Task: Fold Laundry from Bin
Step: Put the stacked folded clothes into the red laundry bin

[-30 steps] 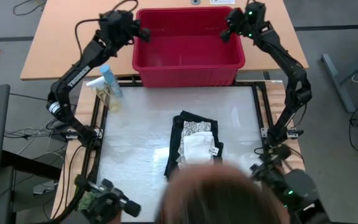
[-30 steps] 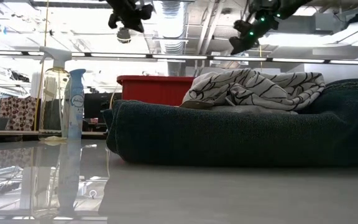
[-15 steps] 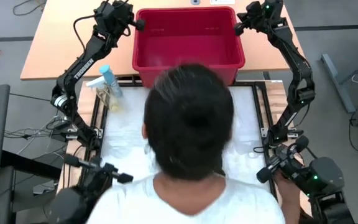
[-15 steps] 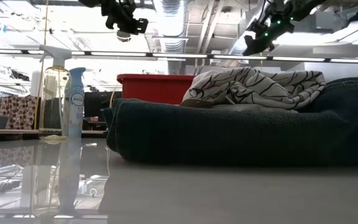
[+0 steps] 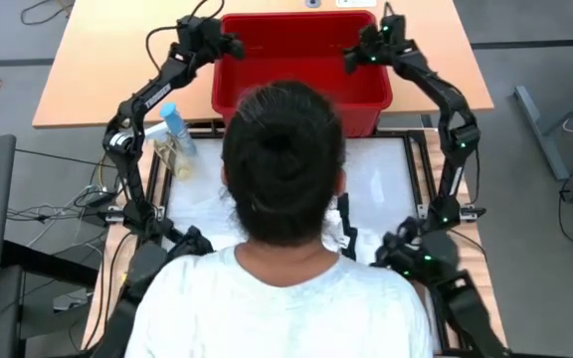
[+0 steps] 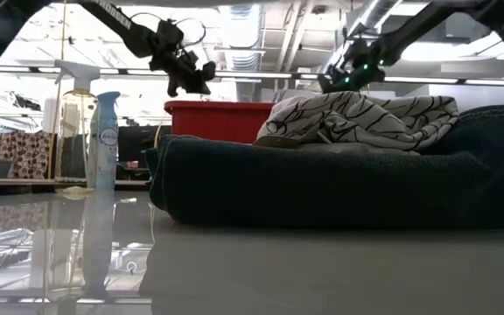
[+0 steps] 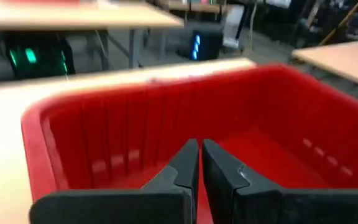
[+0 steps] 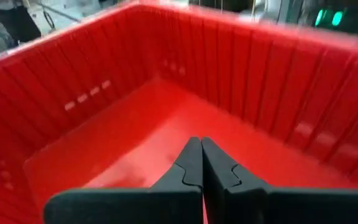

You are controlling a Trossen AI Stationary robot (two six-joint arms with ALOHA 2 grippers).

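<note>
The red bin (image 5: 301, 17) stands on the wooden table past the white work surface; its inside (image 8: 104, 143) shows no cloth. My left gripper (image 5: 231, 45) hangs shut over the bin's left rim (image 7: 36, 124), and my right gripper (image 5: 350, 60) hangs shut over the bin's right part. Neither touches anything. In the low view the laundry lies on the white surface: a dark blackish-green garment (image 6: 322, 184) with a white-grey leaf-patterned cloth (image 6: 357, 118) on top. From above, a person's head hides nearly all of it; only an edge (image 5: 346, 227) shows.
A person leans over the near half of the table, head (image 5: 286, 159) and shoulders over the work surface. A spray bottle (image 6: 77, 122) and a slim pale-blue can (image 6: 105, 140) stand at the surface's far left corner, near my left arm.
Both grippers have come down toward the bin and swung in over it, each rolling at the wrist, and both have stayed shut. A person has leaned in over the table and now covers the laundry in the high view. The laundry has not moved.
</note>
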